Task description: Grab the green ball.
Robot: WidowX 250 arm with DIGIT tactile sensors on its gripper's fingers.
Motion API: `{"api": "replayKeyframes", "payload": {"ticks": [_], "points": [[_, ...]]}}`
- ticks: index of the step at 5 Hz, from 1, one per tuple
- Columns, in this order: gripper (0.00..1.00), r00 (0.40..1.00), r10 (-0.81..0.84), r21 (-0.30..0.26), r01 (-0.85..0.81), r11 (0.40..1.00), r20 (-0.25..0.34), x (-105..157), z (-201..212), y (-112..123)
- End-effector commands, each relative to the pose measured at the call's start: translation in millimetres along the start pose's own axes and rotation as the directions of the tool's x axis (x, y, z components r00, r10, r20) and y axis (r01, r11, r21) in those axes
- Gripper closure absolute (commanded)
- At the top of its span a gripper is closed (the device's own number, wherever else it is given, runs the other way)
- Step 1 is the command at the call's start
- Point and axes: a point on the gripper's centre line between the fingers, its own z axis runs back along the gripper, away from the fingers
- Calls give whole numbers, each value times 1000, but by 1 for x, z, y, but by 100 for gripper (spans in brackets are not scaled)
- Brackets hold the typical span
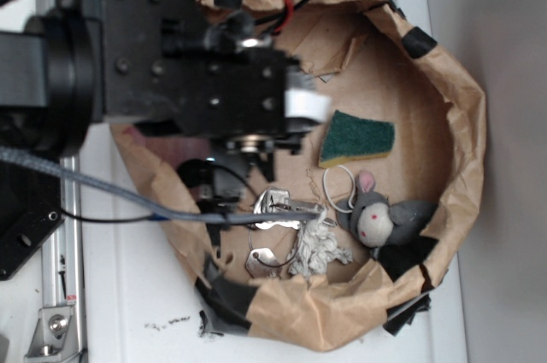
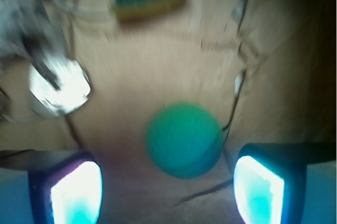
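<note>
Your gripper (image 2: 167,190) is spread wide: in the wrist view its two fingers (image 2: 76,192) sit at the lower left and lower right corners with a broad gap between them. The green ball (image 2: 183,139) lies on the brown paper floor just ahead of that gap and roughly centred on it, a little nearer the right finger. Neither finger touches it. The wrist picture is blurred, so you cannot read the ball's surface detail.

In the exterior view the black arm (image 1: 171,55) reaches in from the left over a paper bag nest (image 1: 466,124), its rim rolled down and patched with black tape. The ball itself is hidden from you in this view, under the arm.

Inside the nest you have a dark green and yellow sponge (image 1: 357,138) lying flat just past the arm's tip; it appears at the top of the wrist view too. Below it a grey toy mouse (image 1: 385,216) rests against the wall of the nest. Beside the mouse lie a scrap of white rope (image 1: 318,248) and some shiny metal pieces (image 1: 273,209), with a grey cable (image 1: 102,185) running across them. The nest sits on a white table (image 1: 128,312).
</note>
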Motion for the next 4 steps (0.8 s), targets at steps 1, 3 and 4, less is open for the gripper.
{"api": "replayKeyframes", "payload": {"ticks": [1,3,4], "points": [[0,993,-60,18,58,998,102,13,-12,28],[0,994,-98,1,98,995,57,32,-39,22],[100,997,-39,-57,43,997,63,40,-40,15]]}}
